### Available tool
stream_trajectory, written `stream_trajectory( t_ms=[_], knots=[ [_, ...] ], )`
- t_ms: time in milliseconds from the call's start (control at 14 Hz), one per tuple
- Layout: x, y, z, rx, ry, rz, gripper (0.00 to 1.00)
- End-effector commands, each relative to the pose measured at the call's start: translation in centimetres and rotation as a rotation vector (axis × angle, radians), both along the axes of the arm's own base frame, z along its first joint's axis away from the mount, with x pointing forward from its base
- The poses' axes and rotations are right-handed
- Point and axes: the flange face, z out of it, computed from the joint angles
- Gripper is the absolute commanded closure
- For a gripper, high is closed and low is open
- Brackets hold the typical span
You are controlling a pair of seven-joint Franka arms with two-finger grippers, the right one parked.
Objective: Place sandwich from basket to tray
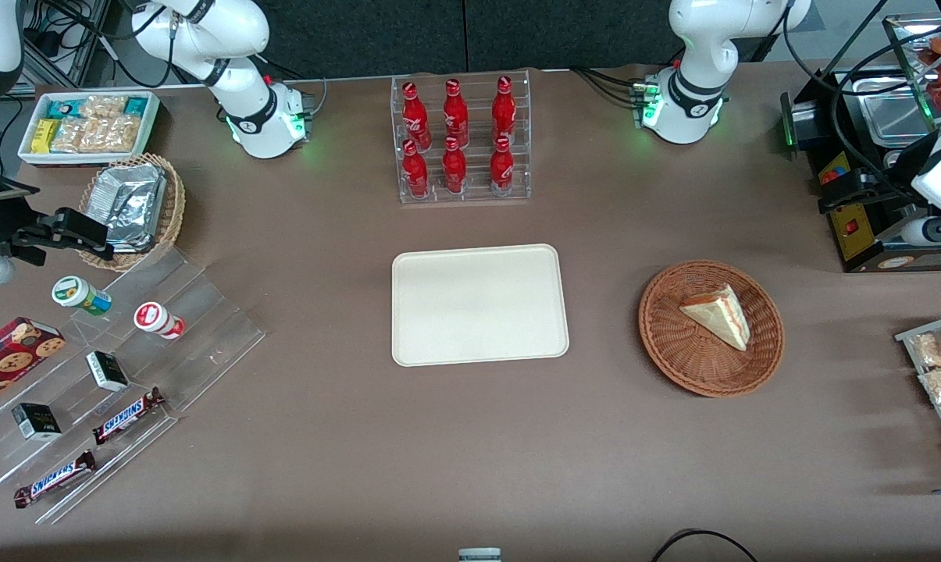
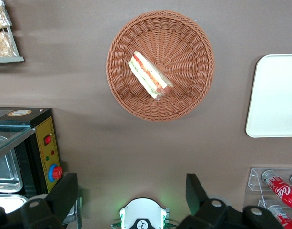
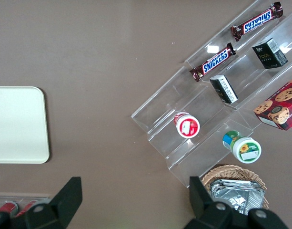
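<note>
— Starting nearest the front camera, what lies on the table?
— The sandwich rests in the basket, toward the working arm's end. The tray sits well apart from it, at mid-table.
— And farther from the camera?
— A rack of red bottles. The pincer hangs high above the table, fingers spread apart, gripping nothing.

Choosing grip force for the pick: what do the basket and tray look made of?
Basket: woven wicker, reddish-brown, ribbed weave visible; holds the sandwich. Tray: smooth matte cream surface, probably plastic, though the look leaves that open. The hand is open, raised above the table, not over the basket.
</note>
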Motion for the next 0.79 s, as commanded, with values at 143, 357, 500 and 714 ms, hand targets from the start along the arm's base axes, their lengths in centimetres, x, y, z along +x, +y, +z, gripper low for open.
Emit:
stream_trajectory(
  t_ms=[143, 357, 500, 714],
  knots=[
    [0.1, 0.3, 0.7, 0.01, -0.018, 0.014, 0.0],
    [0.6, 0.1, -0.2, 0.019, -0.015, 0.01, 0.0],
    [1.9, 0.1, -2.3, 0.037, -0.016, 0.044, 0.0],
    [3.1, 0.1, -6.2, 0.058, -0.031, 0.173, 0.0]
  ],
)
